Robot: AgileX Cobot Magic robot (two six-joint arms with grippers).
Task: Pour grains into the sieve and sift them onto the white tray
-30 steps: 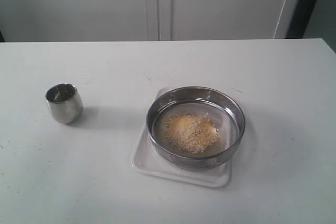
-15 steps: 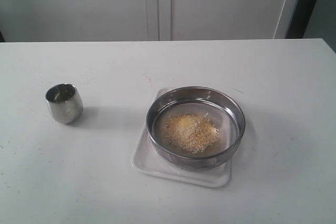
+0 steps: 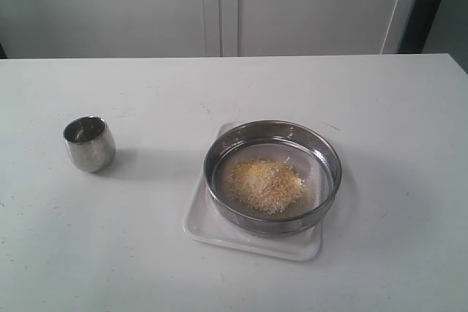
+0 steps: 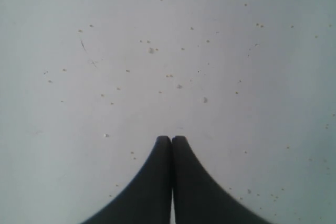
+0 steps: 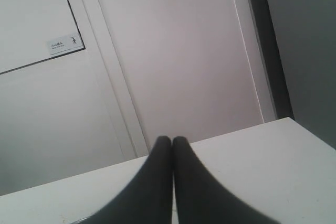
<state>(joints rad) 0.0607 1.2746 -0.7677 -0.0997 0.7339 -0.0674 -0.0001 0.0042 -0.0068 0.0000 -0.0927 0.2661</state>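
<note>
Grippers both sit pinched closed, empty: left gripper (image 4: 171,139) over speckled table (image 4: 262,103), right gripper (image 5: 171,139) facing a wall (image 5: 184,51). Grains (image 3: 265,184) lie heaped in the sieve (image 3: 272,131) resting on the white tray (image 3: 248,242), cup (image 3: 89,144) at its nine o'clock. Sifting probably needs a firm rim grip, small level shakes.

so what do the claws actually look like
The left claw and right claw look alike. Each has two plain matte black fingers, broad at the base and curving in to slim rounded tips. No cables, markings or pads show, and the arms themselves are out of every view.
</note>
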